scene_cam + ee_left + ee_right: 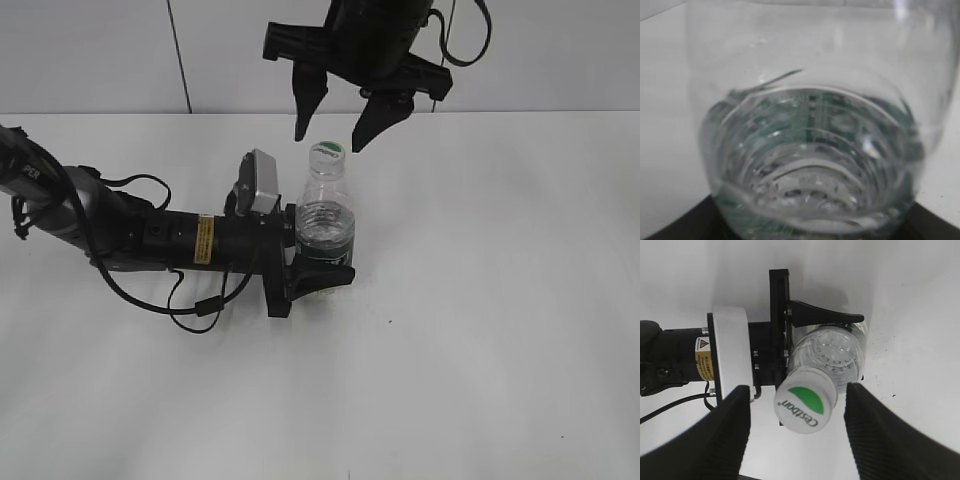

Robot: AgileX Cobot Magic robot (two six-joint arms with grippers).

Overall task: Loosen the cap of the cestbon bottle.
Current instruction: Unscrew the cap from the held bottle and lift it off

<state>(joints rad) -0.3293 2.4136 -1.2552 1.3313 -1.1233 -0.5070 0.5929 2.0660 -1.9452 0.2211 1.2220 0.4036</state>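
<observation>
Upright, clear ribbed cestbon bottle [325, 225] in left gripper's [318, 268] grasp, white green-marked cap [805, 406] between spread right gripper [340, 125].

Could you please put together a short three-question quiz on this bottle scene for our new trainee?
1. True or false: the right gripper is already shut on the cap.
2. Which gripper holds the cestbon bottle at its label band?
A. the left gripper
B. the right gripper
C. neither
3. Fill in: the bottle stands ____ on the table.

Key:
1. False. Its jaws are spread, one finger on each side of the cap, not touching it.
2. A. It clamps the lower body from the side.
3. Upright, with the cap on its neck.
</observation>
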